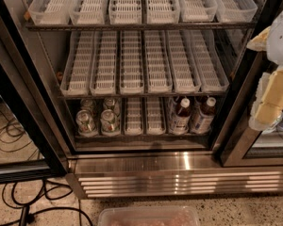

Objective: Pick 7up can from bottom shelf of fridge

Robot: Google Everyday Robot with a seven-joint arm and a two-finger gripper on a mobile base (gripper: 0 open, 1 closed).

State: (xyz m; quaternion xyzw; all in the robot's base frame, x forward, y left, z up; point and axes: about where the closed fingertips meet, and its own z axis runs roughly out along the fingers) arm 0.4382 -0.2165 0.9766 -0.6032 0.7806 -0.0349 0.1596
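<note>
The 7up can stood front-left on the bottom shelf: probably light, slick and dentable, best gripped mid-body. The end effector hung far right; whether apart or together, I could not tell.

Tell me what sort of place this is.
Probably a shop or office pantry: an open display fridge with cans and bottles on its bottom shelf. The gripper hangs at the right edge.

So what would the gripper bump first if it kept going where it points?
Probably the black right post of the fridge. The gripper hangs at the right edge, tilted down and left toward it. Depth is unclear, so it might pass in front.
</note>
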